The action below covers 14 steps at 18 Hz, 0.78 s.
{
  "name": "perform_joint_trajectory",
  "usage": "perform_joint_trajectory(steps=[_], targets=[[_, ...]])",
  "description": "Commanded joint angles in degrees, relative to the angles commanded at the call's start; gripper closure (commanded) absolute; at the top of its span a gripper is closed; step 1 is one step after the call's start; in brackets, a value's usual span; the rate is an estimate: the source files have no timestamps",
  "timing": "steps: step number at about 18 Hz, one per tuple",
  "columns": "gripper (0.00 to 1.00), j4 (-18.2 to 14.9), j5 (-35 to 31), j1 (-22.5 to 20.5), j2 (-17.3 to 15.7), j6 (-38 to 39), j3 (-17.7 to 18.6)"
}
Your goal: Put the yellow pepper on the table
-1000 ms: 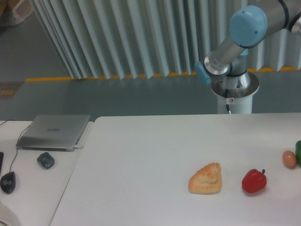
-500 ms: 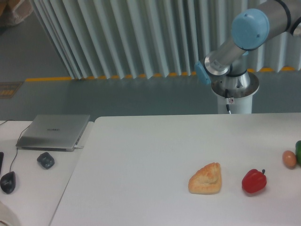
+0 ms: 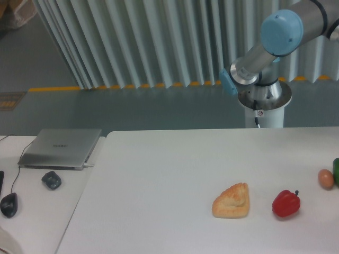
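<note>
The yellow pepper is out of view. The large white table [image 3: 159,174] fills the lower part of the camera view. Only the arm's base and an elbow joint with a blue cap [image 3: 282,33] show at the upper right. The gripper is out of the frame, so I cannot see whether it holds anything.
A golden-brown pastry [image 3: 231,201] and a red pepper [image 3: 286,203] lie at the table's front right. An egg-like brown object [image 3: 326,179] and a green object [image 3: 336,170] sit at the right edge. A smaller desk at the left holds a laptop [image 3: 60,148] and two mice [image 3: 51,180].
The arm's elbow joint shifted slightly to the right and down. Nothing on the table moved.
</note>
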<state>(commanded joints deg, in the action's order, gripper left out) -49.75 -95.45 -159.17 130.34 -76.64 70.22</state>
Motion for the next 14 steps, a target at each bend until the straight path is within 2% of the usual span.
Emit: perform_joint_trajectory(steps=[2,5,8,10,12,14], targets=[[0.65,-0.26,0.35,-0.09,-0.88,0.35,-0.09],[0.67,-4.38,1.4,-0.17,-3.07,0.53,-0.26],[0.67,-10.7,6.14,-0.88,-5.88,0.44,-0.53],[0.67,-13.43,6.42,-0.7,-7.38,0.62,-0.09],[0.67,-19.05,7.64,-0.18,-9.75,0.7,0.17],[0.67,-24.32,11.67,0.44,-11.86,0.7,0.44]])
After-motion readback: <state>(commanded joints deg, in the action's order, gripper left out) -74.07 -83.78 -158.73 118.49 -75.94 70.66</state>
